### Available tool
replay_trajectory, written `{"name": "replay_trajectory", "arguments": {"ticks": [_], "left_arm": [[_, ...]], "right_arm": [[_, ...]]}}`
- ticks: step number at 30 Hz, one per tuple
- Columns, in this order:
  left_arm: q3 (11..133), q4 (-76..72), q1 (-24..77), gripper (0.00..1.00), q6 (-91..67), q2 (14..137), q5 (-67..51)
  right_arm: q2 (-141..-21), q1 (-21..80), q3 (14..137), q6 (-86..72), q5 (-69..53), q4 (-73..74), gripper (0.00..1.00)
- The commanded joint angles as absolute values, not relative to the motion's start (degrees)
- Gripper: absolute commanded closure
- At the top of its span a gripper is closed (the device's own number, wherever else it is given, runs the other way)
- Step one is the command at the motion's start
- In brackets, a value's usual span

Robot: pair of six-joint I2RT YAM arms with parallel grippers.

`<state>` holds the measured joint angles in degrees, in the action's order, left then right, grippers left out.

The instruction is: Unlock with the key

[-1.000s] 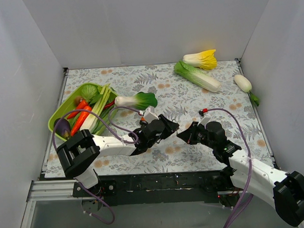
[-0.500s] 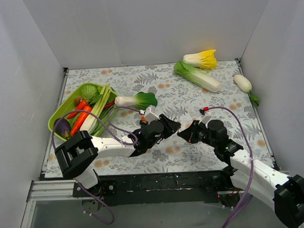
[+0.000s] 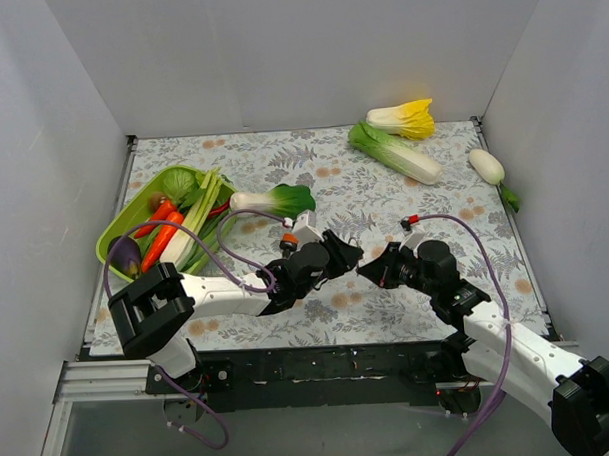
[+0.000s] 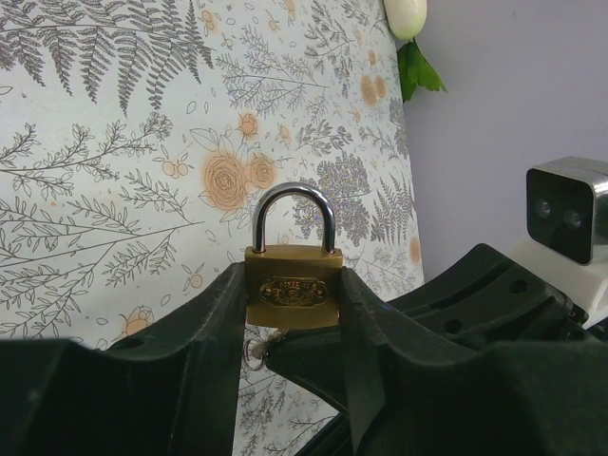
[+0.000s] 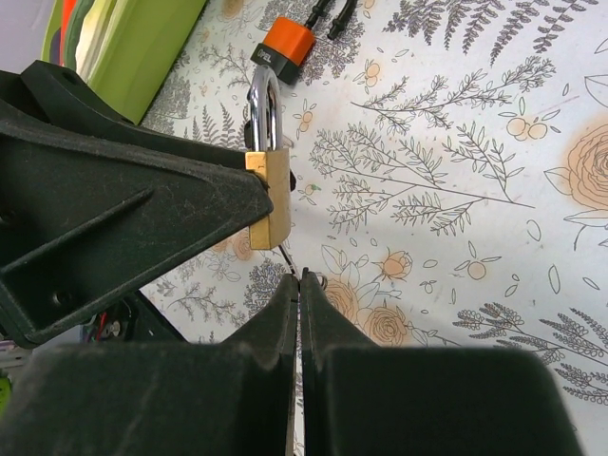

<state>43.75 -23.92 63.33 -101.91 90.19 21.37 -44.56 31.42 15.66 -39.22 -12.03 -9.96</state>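
brass padlock (image 4: 292, 290) with a closed silver shackle, clamped upright between left fingers (image 4: 214, 328).

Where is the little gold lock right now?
The lock is pinched in the left claw, over the near middle of the table. The right claw is just to its right, holding the key at its bottom.

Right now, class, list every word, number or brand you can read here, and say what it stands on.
The padlock: an oval stamp on its brass face, too blurred to read.
The orange plug: tiny marks on its black end, too small to read.
The key: only a sliver shows, no text seen.
No text is readable anywhere.
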Motion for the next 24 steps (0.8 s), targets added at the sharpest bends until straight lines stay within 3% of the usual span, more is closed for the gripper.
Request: {"name": "replay_trajectory", "arguments": {"ticks": [1,24], "left_arm": [[42.3,-22.0,66.0,1.0,-97.9,87.5,17.1],[35.9,-37.4,66.4,1.0,-85.9,86.0,10.5]], "right_arm": [[-43.6,29.3,20.2,-38.8,-6.0,-16.3,0.99],[-43.3,24.4,19.0,-45.6,-16.7,-20.9,0.99]]}}
